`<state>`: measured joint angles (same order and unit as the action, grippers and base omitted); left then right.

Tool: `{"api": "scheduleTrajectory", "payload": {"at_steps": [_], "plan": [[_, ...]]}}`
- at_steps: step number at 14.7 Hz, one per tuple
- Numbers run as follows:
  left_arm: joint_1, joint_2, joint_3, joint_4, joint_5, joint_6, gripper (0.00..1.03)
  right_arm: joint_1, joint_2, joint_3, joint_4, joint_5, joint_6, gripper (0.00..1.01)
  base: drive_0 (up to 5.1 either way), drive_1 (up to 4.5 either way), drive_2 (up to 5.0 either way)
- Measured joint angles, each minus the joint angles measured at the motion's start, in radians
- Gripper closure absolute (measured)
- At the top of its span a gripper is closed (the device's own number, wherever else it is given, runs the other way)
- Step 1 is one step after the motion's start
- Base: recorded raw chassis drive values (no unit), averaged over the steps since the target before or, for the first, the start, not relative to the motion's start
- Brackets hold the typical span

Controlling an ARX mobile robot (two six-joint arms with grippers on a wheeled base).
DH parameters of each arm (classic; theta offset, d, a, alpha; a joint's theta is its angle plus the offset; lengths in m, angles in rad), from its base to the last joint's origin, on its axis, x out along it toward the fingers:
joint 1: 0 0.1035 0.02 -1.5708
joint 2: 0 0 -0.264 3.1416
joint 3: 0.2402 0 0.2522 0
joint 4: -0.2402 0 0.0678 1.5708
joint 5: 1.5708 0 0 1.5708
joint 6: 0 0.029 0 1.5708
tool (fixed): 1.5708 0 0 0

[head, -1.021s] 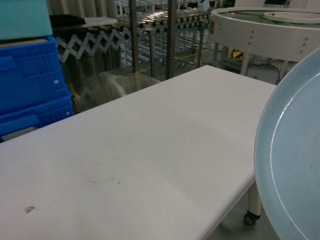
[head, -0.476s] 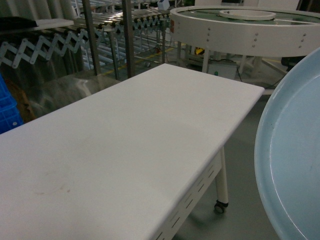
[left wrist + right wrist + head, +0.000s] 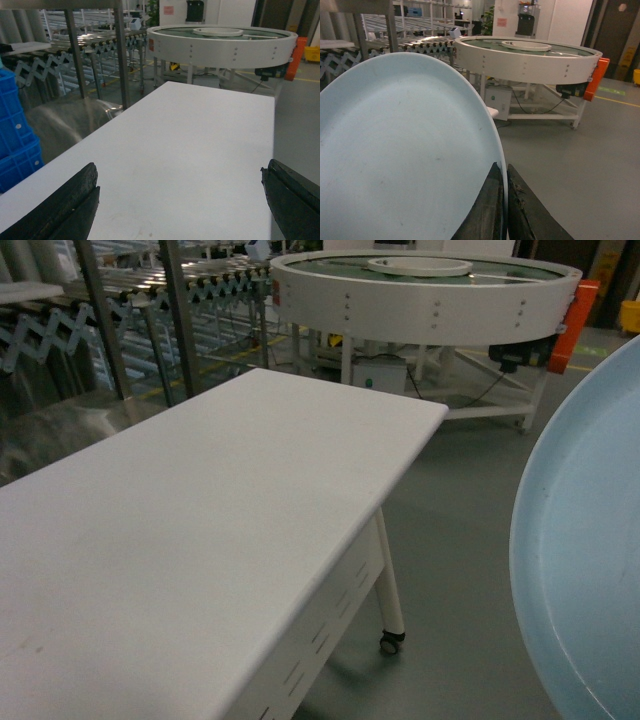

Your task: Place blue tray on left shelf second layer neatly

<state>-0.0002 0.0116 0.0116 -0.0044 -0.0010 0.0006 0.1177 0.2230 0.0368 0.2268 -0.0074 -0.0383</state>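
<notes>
The blue tray [image 3: 590, 560] is a pale blue round dish standing on edge at the right of the head view. It also fills the left of the right wrist view [image 3: 405, 150]. My right gripper [image 3: 502, 167] is shut on the blue tray's rim, one finger on each face. Over the white table [image 3: 200, 140], my left gripper [image 3: 178, 170] is open, with nothing between its fingers. Steel posts [image 3: 180, 310] of the left shelf rise behind the table, with a shiny steel tier [image 3: 65, 120] low between them. I cannot tell which layer that is.
A round white conveyor table [image 3: 420, 290] stands on the grey floor beyond the white table's far end. Dark blue crates [image 3: 15, 135] sit at the left. An extendable roller conveyor [image 3: 40, 320] runs behind the posts. The table's right edge [image 3: 340, 570] drops to a castor leg.
The head view has swung to the right: the blue crates have left it, and the table's end and the round conveyor have shifted left. The tray keeps its place in the view.
</notes>
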Motion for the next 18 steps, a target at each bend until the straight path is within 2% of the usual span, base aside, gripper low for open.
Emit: {"api": "scheduleTrajectory", "payload": {"at_steps": [18], "plan": [[0.000,0.000,0.000,0.000,0.000,0.000,0.05,0.000,0.000,0.000,0.000,0.000,0.000,0.99,-1.6,-1.60,-1.6]]}}
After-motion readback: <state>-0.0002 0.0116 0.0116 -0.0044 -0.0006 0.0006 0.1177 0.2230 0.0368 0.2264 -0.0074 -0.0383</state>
